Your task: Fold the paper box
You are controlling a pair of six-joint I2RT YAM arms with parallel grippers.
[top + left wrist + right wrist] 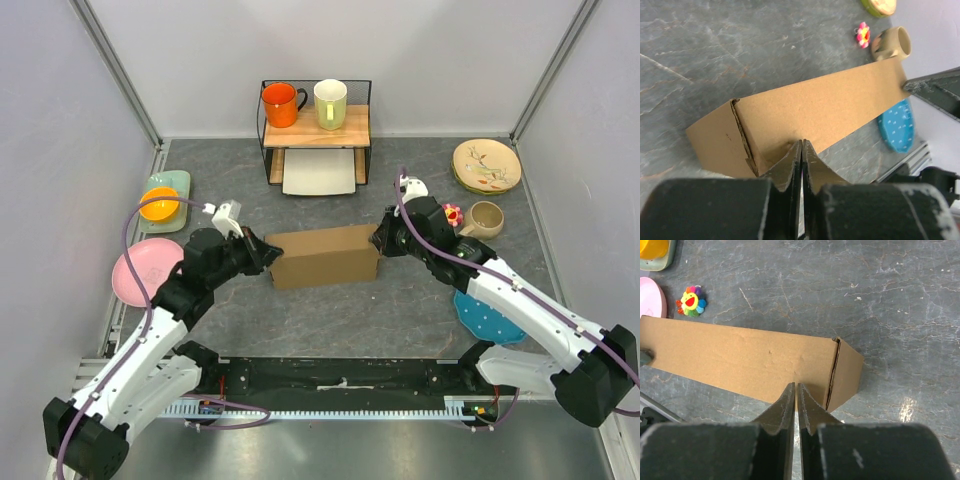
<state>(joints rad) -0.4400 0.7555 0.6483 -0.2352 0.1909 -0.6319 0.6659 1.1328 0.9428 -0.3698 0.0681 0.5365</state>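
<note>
1. The paper box (325,255) lies at the centre of the top view on the grey table (400,320), closed up into a long, low block.
2. The left gripper (270,250) meets the box's left end. Its fingers are pressed together with nothing visible between them, the tips at the box's edge in the left wrist view.
3. The right gripper (380,240) meets the right end, its fingers likewise closed on nothing.
4. Both wrist views show a dark seam where an end flap (846,371) tucks in. Judgement: the seam is not fully seated, and uneven pressure could spring it open.
5. Opposed pushing could buckle the thin walls.
6. An off-centre push could swing the box towards the blue plate (490,315) at lower right.
</note>
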